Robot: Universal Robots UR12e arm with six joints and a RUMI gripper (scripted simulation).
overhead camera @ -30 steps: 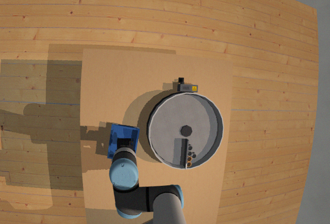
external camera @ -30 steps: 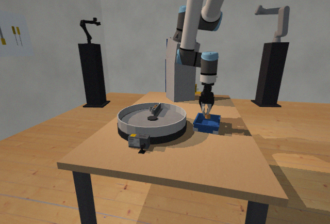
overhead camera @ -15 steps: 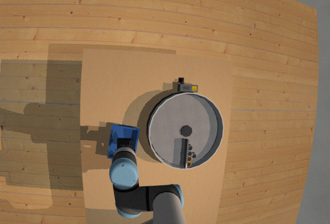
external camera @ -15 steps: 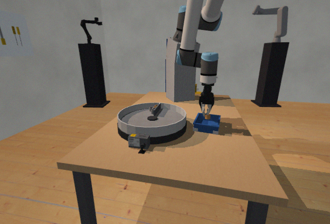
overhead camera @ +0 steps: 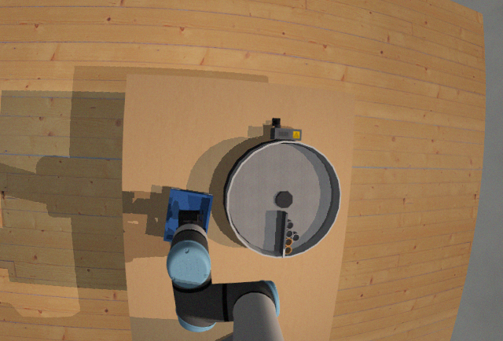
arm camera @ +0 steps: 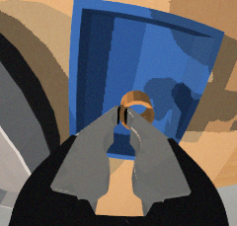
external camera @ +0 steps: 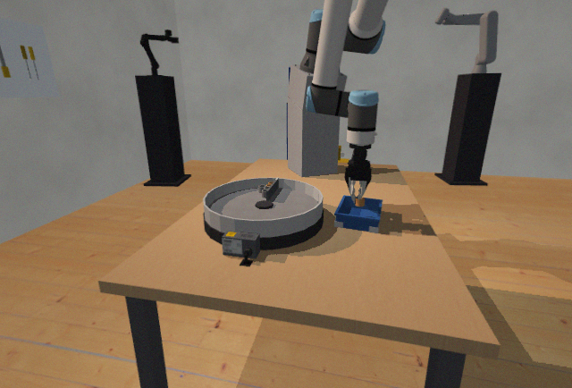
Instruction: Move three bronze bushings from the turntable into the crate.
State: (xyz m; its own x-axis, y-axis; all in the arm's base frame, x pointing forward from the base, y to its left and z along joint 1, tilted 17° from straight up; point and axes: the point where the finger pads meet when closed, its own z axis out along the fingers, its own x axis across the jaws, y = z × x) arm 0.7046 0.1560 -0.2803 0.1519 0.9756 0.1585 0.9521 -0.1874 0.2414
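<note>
The counter point(external camera: 295, 277) is a plain tan rectangular top on dark legs, standing on a wooden plank floor point(external camera: 55, 264). A round grey turntable point(overhead camera: 282, 197) with a raised rim sits on it, close to one long edge and about midway along it. A small grey box with a yellow label point(overhead camera: 285, 133) lies on the counter touching the turntable's outer wall, on the side away from the robot's base. A blue crate point(external camera: 358, 213) rests on the counter just beside the turntable, apart from it, toward the opposite long edge. The robot's pale grey pedestal point(external camera: 311, 139) stands at the counter's far end in the exterior view.
</note>
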